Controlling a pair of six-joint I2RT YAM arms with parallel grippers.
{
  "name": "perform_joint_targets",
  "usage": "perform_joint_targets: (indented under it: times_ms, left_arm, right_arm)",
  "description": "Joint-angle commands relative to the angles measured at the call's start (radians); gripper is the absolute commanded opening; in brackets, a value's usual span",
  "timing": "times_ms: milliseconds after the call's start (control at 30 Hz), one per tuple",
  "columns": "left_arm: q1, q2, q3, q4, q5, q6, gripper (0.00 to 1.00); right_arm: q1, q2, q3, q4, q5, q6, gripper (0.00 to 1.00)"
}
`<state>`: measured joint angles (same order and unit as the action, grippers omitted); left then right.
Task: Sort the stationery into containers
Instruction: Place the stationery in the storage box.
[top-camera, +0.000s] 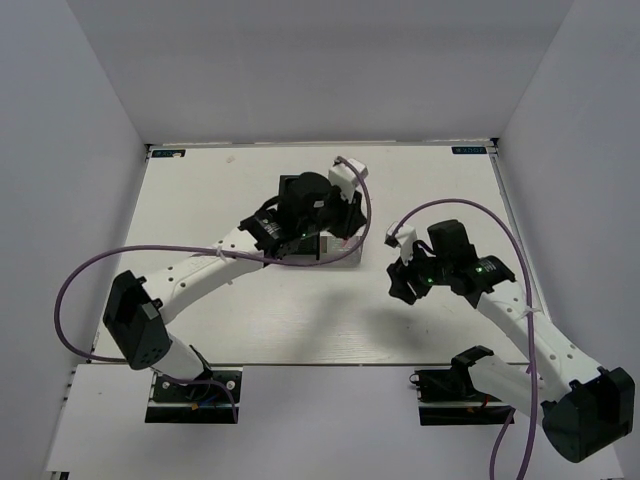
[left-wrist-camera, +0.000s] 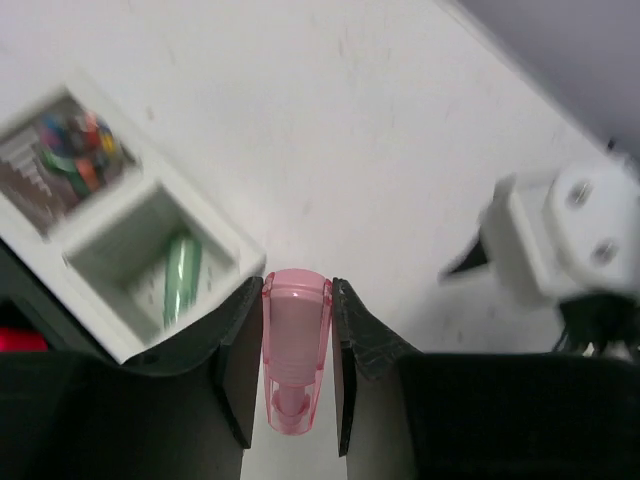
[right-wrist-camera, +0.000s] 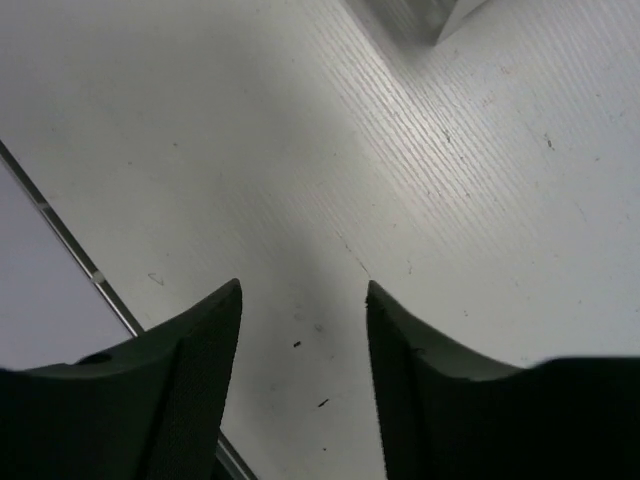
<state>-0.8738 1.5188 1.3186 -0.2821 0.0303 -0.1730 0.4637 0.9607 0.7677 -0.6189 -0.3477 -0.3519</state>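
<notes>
The left gripper (left-wrist-camera: 297, 288) is clamped on the pink translucent stick (left-wrist-camera: 296, 350), just beside the white bins (left-wrist-camera: 212, 218). One bin holds a pale green piece (left-wrist-camera: 182, 275), and its neighbour holds a multicoloured bundle (left-wrist-camera: 75, 145) (blurred). The right gripper (right-wrist-camera: 303, 295), away from the bins, gapes empty.

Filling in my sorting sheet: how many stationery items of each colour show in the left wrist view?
Pink: 1, the pink translucent stick in the left claw.
Green: 1, the pale green piece.
Mixed colours: 1, the multicoloured bundle.
Total: 3; a red sliver at the left edge is too cropped to count.
</notes>
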Motion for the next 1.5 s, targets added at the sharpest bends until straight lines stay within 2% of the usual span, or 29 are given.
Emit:
perform_joint_targets:
  times_ms: [0,33,67,233,367,633,667,833,900,933,1000,1033,1167,1300,1333,1367,1400,1433,1467]
  left_arm:
    - [0.033,0.020,0.021,0.198,-0.006,-0.017,0.00]
    - [0.036,0.050,0.028,0.225,-0.010,-0.014,0.00]
    - [0.050,0.060,0.027,0.312,-0.023,-0.013,0.00]
    - [0.071,0.155,0.071,0.385,-0.026,0.029,0.00]
    - [0.091,0.210,0.059,0.442,-0.075,0.058,0.00]
    - [0.127,0.239,-0.001,0.494,-0.113,0.078,0.00]
    - [0.127,0.233,-0.010,0.489,-0.116,0.081,0.00]
    - [0.127,0.204,-0.077,0.475,-0.121,0.105,0.00]
    - [0.128,0.196,-0.108,0.469,-0.125,0.106,0.07]
    - [0.130,0.187,-0.114,0.468,-0.127,0.104,0.24]
    - [0.131,0.178,-0.127,0.466,-0.130,0.104,0.56]
    - [0.128,0.175,-0.122,0.462,-0.132,0.104,0.82]
    - [0.124,0.127,-0.084,0.422,-0.125,0.092,1.00]
    - [0.069,0.043,-0.003,0.285,-0.141,0.092,1.00]
    - [0.059,0.025,0.014,0.115,-0.147,0.077,0.96]
    - [0.050,-0.030,0.057,0.050,-0.136,0.076,0.88]
    - [0.038,-0.051,0.088,-0.010,-0.121,0.073,0.50]
    - [0.032,-0.099,0.091,-0.154,-0.115,0.058,0.22]
    - [0.030,-0.159,0.047,-0.195,-0.130,0.031,0.02]
  right_arm:
    - [-0.008,-0.023,-0.011,0.010,-0.037,-0.009,0.52]
    - [-0.010,-0.025,-0.013,0.008,-0.049,-0.010,0.30]
    - [-0.011,-0.028,-0.013,0.008,-0.051,-0.012,0.26]
    - [-0.014,-0.040,-0.018,0.010,-0.054,-0.013,0.24]
    - [-0.019,-0.054,-0.025,0.016,-0.057,-0.016,0.30]
    - [-0.028,-0.057,-0.031,0.016,-0.070,-0.021,0.35]
    - [-0.028,-0.057,-0.031,0.016,-0.070,-0.019,0.37]
    - [-0.028,-0.059,-0.031,0.015,-0.071,-0.024,0.67]
    - [-0.030,-0.057,-0.031,0.015,-0.073,-0.022,0.77]
    - [-0.033,-0.056,-0.031,0.013,-0.074,-0.022,0.85]
    - [-0.033,-0.057,-0.033,0.015,-0.074,-0.022,0.90]
    - [-0.034,-0.054,-0.033,0.013,-0.077,-0.021,0.90]
    - [-0.042,-0.059,-0.034,0.018,-0.068,-0.013,0.90]
    - [-0.054,-0.062,-0.038,0.037,-0.063,0.020,0.90]
    - [-0.054,-0.063,-0.035,0.036,-0.035,0.033,0.90]
    - [-0.054,-0.062,-0.022,0.051,-0.021,0.069,0.90]
    - [-0.054,-0.066,-0.021,0.056,-0.011,0.079,0.90]
    - [-0.054,-0.069,-0.021,0.065,0.033,0.091,0.90]
    - [-0.051,-0.076,-0.019,0.091,0.038,0.118,0.90]
